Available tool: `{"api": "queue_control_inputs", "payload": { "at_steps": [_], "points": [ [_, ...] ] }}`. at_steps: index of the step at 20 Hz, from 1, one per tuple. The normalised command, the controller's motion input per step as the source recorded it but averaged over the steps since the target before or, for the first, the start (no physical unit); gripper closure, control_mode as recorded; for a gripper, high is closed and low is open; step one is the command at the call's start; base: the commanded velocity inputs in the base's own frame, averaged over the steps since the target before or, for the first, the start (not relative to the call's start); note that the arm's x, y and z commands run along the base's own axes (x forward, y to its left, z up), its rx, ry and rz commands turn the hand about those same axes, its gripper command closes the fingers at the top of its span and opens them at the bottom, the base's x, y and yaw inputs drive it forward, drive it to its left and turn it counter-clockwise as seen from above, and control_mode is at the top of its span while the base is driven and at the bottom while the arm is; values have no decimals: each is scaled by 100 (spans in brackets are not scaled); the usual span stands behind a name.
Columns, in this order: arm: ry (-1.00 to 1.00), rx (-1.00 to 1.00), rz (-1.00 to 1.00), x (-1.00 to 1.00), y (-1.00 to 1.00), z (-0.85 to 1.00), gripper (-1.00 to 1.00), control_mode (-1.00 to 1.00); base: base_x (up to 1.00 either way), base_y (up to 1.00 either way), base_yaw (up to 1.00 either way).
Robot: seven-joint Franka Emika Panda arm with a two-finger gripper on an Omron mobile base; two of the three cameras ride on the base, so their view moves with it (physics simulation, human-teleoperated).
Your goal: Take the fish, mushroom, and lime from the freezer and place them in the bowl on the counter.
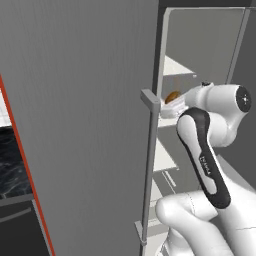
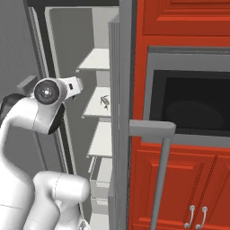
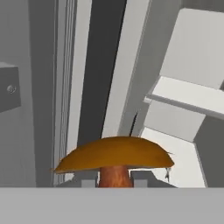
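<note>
My gripper (image 3: 114, 182) is shut on the mushroom (image 3: 114, 156); its brown-orange cap spreads above the two fingertips (image 3: 88, 182) and its stem sits between them. From the left base view the mushroom (image 1: 172, 96) shows at the end of the hand (image 1: 176, 106), in the opening of the freezer (image 1: 75, 125), level with an upper shelf. A small thin dark shape (image 2: 104, 102) lies on a middle shelf; I cannot tell whether it is the fish. The lime and the bowl are out of view. A strip of the black counter (image 1: 11, 162) shows at the far left.
The open freezer door with its long bar handle (image 1: 149, 170) stands close left of the arm. Pale shelves (image 2: 101, 139) stack inside the compartment. Red cabinets (image 2: 179, 184) and a dark oven window (image 2: 193, 105) lie to the right, with another grey bar handle (image 2: 161, 179) in front.
</note>
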Motion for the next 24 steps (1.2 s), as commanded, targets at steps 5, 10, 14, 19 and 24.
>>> {"api": "queue_control_inputs", "payload": {
  "at_steps": [5, 10, 14, 19, 24],
  "points": [
    [1, 0, -14, -55, 2, 0, 100, -100, 0, 0, 0],
    [7, 0, -22, -16, 0, 0, 100, -100, 0, 0, 0],
    [0, 0, -9, -13, -1, 1, 100, -100, 0, 0, 0],
    [0, 0, -7, -32, 0, 0, 100, -100, 0, 0, 0],
    [0, 1, -1, -60, -12, 0, 100, -100, 0, 0, 0]
  ]
}}
